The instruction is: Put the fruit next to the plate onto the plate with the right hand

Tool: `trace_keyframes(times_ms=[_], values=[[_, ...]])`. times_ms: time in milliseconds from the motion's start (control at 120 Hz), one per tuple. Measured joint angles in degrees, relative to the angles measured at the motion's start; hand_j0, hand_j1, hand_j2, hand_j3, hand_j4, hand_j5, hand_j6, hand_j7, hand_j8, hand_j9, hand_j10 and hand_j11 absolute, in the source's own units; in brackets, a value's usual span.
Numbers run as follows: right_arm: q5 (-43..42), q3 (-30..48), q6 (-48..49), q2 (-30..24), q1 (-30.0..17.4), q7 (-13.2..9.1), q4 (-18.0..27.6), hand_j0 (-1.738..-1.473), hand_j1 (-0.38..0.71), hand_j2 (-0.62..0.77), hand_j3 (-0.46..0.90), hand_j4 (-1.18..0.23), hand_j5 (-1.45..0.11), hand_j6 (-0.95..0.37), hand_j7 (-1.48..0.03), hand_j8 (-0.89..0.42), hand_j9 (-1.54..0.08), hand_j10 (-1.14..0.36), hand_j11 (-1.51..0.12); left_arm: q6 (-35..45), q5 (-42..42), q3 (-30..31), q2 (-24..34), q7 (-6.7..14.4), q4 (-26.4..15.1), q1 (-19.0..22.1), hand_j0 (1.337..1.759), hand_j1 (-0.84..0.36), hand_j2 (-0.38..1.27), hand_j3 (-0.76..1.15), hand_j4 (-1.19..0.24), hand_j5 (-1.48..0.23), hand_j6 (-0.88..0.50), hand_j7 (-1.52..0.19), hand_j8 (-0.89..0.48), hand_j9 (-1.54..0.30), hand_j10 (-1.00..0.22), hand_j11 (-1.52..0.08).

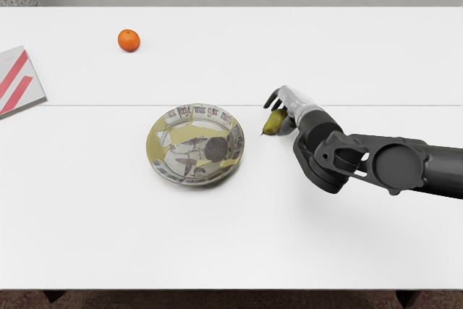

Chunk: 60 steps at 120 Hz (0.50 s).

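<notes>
A narrow bare strip of worktop (253,139) is left between the pear (273,123), clasped by the right robot hand (283,108), and the plate (155,157). Only the plate's raised rim stands in that way. The orange (129,40) and a striped booklet (18,81) are set well apart, far left.

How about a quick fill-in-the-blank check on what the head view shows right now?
1. The ____ hand, its arm entering from the picture's right edge, curls around the pear.
2. The pear is beside the plate, not yet ____ it.
3. The orange lies apart from the plate, toward the picture's upper ____.
4. The card at the left edge bears ____ stripes.

Missing words: right; on; left; red.
</notes>
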Motion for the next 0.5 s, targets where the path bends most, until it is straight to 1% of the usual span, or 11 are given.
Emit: trace_keyframes(times_ms=[92, 283, 400, 500], values=[[0.14, 0.05, -0.01, 0.00, 0.00, 0.06, -0.01, -1.656, 0.27, 0.13, 0.00, -0.57, -0.71, -0.47, -0.72, -0.42, -0.72, -0.56, -0.71, 0.00, 0.00, 0.00, 0.00, 0.00, -0.01, 0.00, 1.658, 0.35, 0.00, 0.00, 0.00, 0.00, 0.00, 0.00, 0.00, 0.00, 0.00, 0.00], [0.32, 0.15, 0.07, 0.02, -0.06, 0.09, -0.01, -1.655, 0.26, 0.19, 0.00, -0.62, -0.75, -0.49, -0.78, -0.43, -0.77, -0.60, -0.77, 0.00, 0.00, 0.00, 0.00, 0.00, -0.01, 0.00, 1.658, 0.35, 0.00, 0.00, 0.00, 0.00, 0.00, 0.00, 0.00, 0.00, 0.00, 0.00], [0.04, 0.21, 0.21, 0.03, -0.23, 0.08, -0.03, -1.652, 0.23, 0.12, 0.00, -0.64, -0.77, -0.50, -0.80, -0.43, -0.80, -0.60, -0.80, 0.00, 0.00, -0.01, 0.00, 0.00, 0.00, 0.00, 1.658, 0.35, 0.00, 0.00, 0.00, 0.00, 0.00, 0.00, 0.00, 0.00, 0.00, 0.00], [-0.03, 0.35, 0.21, 0.02, -0.35, 0.07, -0.03, -1.650, 0.21, 0.10, 0.00, -0.66, -0.77, -0.51, -0.81, -0.44, -0.81, -0.61, -0.81, 0.00, 0.00, -0.01, 0.00, 0.00, -0.01, 0.00, 1.658, 0.35, 0.00, 0.00, 0.00, 0.00, 0.00, 0.00, 0.00, 0.00, 0.00, 0.00]])
